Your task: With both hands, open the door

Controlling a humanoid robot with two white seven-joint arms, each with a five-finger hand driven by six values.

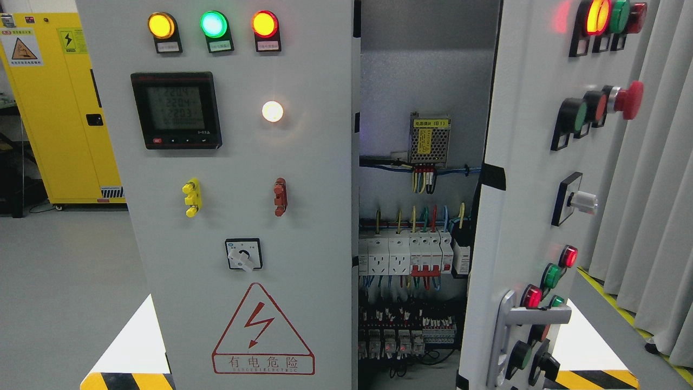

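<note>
A grey electrical cabinet fills the head view. Its left door (pixel 238 216) faces me, carrying three lit indicator lamps, a digital meter (pixel 176 110), a rotary switch (pixel 243 255) and a red hazard triangle. The right door (pixel 520 216) is swung outward, seen nearly edge-on, with buttons, a red emergency stop (pixel 628 100) and a silver handle (pixel 506 325) near its lower edge. Between the doors the interior (pixel 422 216) shows a power supply, coloured wires and breakers. Neither of my hands nor arms appears in this view.
A yellow safety cabinet (pixel 59 108) stands at the back left on the grey floor. Grey curtains (pixel 649 216) hang at the right. Yellow-and-black hazard tape marks the floor at the lower corners (pixel 127 381).
</note>
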